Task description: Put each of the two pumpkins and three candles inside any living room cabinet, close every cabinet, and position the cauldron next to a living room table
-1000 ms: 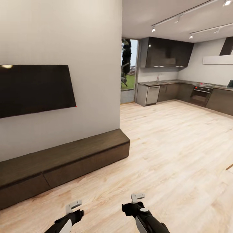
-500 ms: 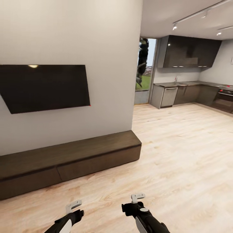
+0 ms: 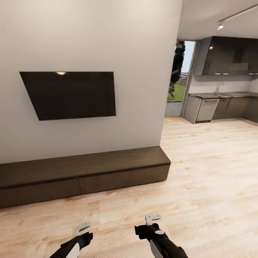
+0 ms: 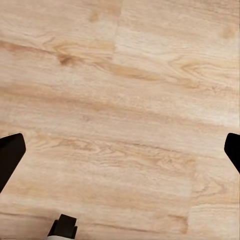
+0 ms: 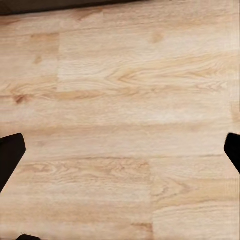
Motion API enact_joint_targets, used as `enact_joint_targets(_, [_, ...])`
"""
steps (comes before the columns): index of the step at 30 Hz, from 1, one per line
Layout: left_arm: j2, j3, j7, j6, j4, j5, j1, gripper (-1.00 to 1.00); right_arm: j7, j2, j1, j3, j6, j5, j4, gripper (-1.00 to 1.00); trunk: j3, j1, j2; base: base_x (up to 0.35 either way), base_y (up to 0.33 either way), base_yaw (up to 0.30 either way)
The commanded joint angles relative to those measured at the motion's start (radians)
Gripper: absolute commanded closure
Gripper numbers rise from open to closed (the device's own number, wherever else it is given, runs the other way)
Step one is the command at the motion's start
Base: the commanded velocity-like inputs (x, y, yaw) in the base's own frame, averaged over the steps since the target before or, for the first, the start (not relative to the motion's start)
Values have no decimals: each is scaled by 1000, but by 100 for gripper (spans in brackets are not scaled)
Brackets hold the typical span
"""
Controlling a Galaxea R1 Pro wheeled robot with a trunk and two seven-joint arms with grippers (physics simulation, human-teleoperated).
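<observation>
The cabinet point(image 3: 107, 168), a long low dark-brown unit, runs along the foot of the white wall with its drawer fronts flush. Its dark edge also shows as a strip in the right wrist view point(image 5: 50, 5). My left gripper point(image 3: 81, 229) and right gripper point(image 3: 152, 219) hang low over the wood floor, a short way in front of the cabinet. In the wrist views the left gripper point(image 4: 120, 150) and right gripper point(image 5: 120, 150) have their fingertips far apart with only floor between them, so both are open and empty. The pumpkins, candles and cauldron are out of view.
A black TV point(image 3: 71, 95) is mounted on the wall above the cabinet. Past the wall's corner lie a glass door with greenery point(image 3: 177, 77) and a dark kitchen point(image 3: 222, 104). Light wood floor point(image 3: 208, 172) stretches to the right.
The whole picture has shifted to the right, so the camera has turned left toward the wall. The cabinet and TV now sit more centrally. Both arms keep the same pose.
</observation>
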Motion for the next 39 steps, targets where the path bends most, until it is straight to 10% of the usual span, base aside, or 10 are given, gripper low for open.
enact_joint_targets(1, [-1,7,2,6,-2,2,0,-100,-8,-2,0,8,5,-10,-2,-100,-2,0,-1,0,-233,292])
enact_joint_targets(23, [3,0,-15,30,-20,-11,-4,-100,-4,-6,0,6,6,-19,-6,-100,0,0,-1,0,-32,141])
enact_joint_targets(25, [23,1,-17,99,-77,-10,-9,-100,-6,-6,0,2,7,-22,-5,-100,0,0,-1,0,0,-80])
enact_joint_targets(30, [93,20,-24,648,-558,15,-3,-100,-8,-5,0,-113,1,-101,-2,-100,0,0,-1,0,0,-15])
enact_joint_targets(32, [102,55,-50,815,-751,82,-1,-100,-5,-7,0,-169,-2,-139,-1,-100,0,0,-1,0,0,-2])
enact_joint_targets(39, [112,78,-72,899,-951,246,50,-100,7,-8,0,-238,-40,-168,0,-100,1,0,-1,0,0,0])
